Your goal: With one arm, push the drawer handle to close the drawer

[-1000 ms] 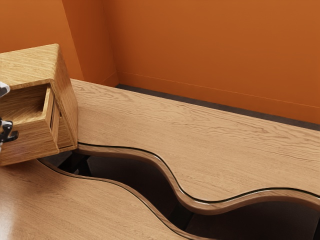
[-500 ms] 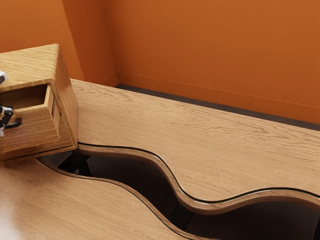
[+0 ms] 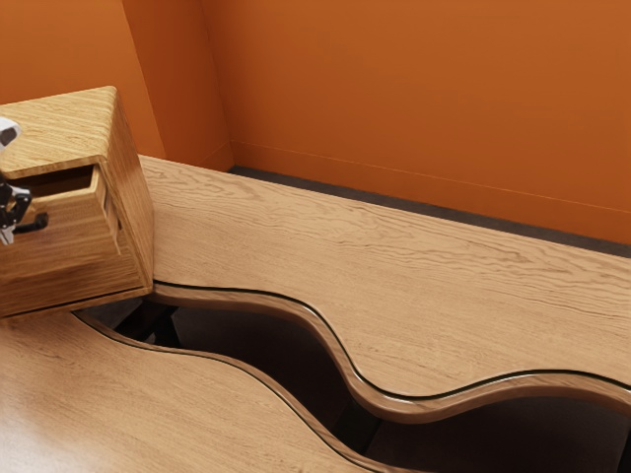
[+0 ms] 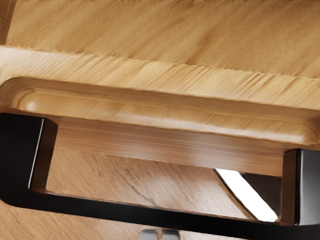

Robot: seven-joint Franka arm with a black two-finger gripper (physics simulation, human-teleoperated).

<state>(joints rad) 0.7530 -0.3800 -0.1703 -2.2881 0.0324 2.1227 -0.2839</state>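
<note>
Pincer [image 3: 9,235], tips pressed together, just beside the black handle [image 3: 36,224].
Behind the handle: one wooden drawer [image 3: 74,232], which stands partly open in its cabinet [image 3: 59,123].

Above the handle [image 3: 35,225], the arm's rounded shell [image 3: 8,131] is white with a dark grey patch; beside it, angular black fingers [image 3: 15,203] have smooth grey tips [image 4: 170,234].

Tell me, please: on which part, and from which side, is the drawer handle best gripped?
Probably on the middle of the handle's long black bar, coming from in front of the drawer and closing across the bar's narrow thickness. The bar is slim and straight, and its two end posts hold it off the drawer front, leaving an open gap behind.
</note>
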